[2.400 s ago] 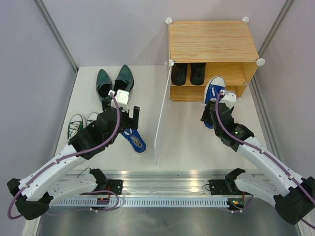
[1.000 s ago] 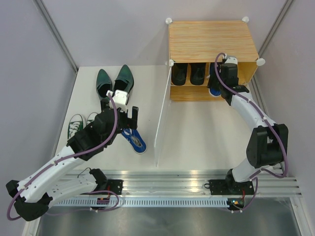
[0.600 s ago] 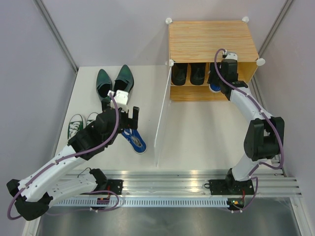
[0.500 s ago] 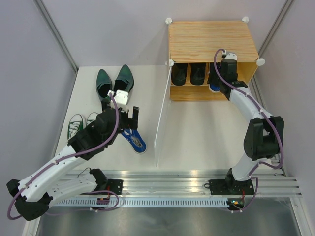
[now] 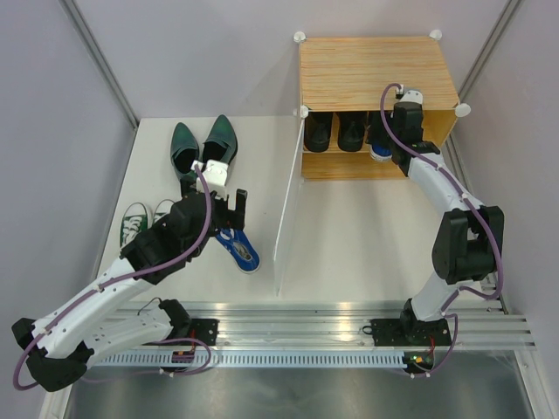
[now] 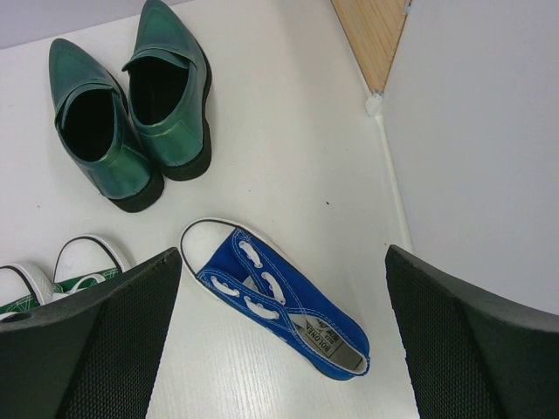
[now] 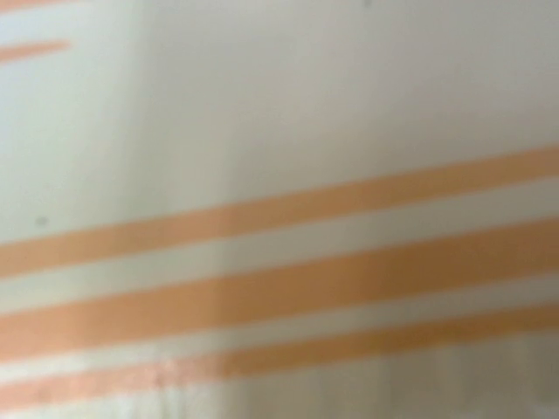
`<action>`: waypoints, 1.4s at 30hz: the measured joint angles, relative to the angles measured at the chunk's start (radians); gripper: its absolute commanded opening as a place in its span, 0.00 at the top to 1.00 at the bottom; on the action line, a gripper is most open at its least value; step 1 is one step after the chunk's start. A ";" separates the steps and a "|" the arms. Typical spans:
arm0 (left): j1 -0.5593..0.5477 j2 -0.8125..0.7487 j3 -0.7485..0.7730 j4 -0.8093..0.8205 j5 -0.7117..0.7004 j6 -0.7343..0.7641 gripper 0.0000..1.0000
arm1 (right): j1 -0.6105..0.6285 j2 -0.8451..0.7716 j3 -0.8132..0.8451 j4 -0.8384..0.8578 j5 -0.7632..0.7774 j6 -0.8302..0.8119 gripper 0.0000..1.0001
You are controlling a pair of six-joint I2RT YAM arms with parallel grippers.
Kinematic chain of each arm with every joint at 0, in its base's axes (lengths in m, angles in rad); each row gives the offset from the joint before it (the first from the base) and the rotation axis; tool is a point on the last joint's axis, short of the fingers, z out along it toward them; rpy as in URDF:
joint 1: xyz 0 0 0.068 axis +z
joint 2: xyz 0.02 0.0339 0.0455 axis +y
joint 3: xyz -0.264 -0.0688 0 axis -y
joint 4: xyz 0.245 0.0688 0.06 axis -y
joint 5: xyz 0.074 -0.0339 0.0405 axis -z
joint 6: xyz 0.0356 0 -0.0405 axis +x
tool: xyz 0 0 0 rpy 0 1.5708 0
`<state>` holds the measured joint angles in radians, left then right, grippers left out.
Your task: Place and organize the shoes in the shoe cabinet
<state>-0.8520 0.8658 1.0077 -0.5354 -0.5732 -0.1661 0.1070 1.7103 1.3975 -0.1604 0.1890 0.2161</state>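
Pale lilac walls close in a white worktop (image 5: 349, 236), and the shoe cabinet (image 5: 376, 74) stands at its far right. My right arm (image 5: 437, 188) reaches into the upper shelf, where a blue sneaker (image 5: 381, 152) sits just right of the black dress shoes (image 5: 336, 131). My right jaws are hidden under the cabinet top and my wrist view gives only blurred wood grain, so I cannot tell whether they are spread or pinching that shoe. I judge this to be the setting-down step. Next I must back straight out without dragging the shoe along. My left jaws hang spread wide, holding nothing, above the other blue sneaker (image 6: 279, 301), which lies left of the door panel (image 5: 284, 209). The dark green pointed shoes (image 6: 131, 113) and the green white-toed sneakers (image 6: 61, 271) wait on the left.
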 measured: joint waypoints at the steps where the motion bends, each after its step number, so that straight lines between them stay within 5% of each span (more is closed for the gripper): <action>1: 0.000 0.000 0.000 0.000 0.000 0.000 0.00 | 0.000 0.000 0.000 0.000 0.000 0.000 0.13; 26: 0.000 0.000 0.000 0.000 0.008 0.000 0.00 | 0.000 -0.221 -0.111 0.013 -0.065 0.028 0.14; 29: 0.000 0.000 0.000 0.000 0.008 0.000 0.00 | 0.000 -0.247 -0.148 0.018 -0.073 0.034 0.20; 36: 0.000 0.000 0.000 0.000 0.008 0.000 0.00 | 0.000 -0.362 -0.289 0.011 -0.095 0.065 0.56; 42: 0.000 0.003 0.000 0.000 0.008 0.000 0.00 | 0.000 -0.410 -0.346 0.015 -0.113 0.094 0.64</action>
<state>-0.8520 0.8692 1.0077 -0.5350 -0.5652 -0.1658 0.1066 1.2999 1.0519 -0.1455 0.0757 0.3099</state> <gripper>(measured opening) 0.993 0.398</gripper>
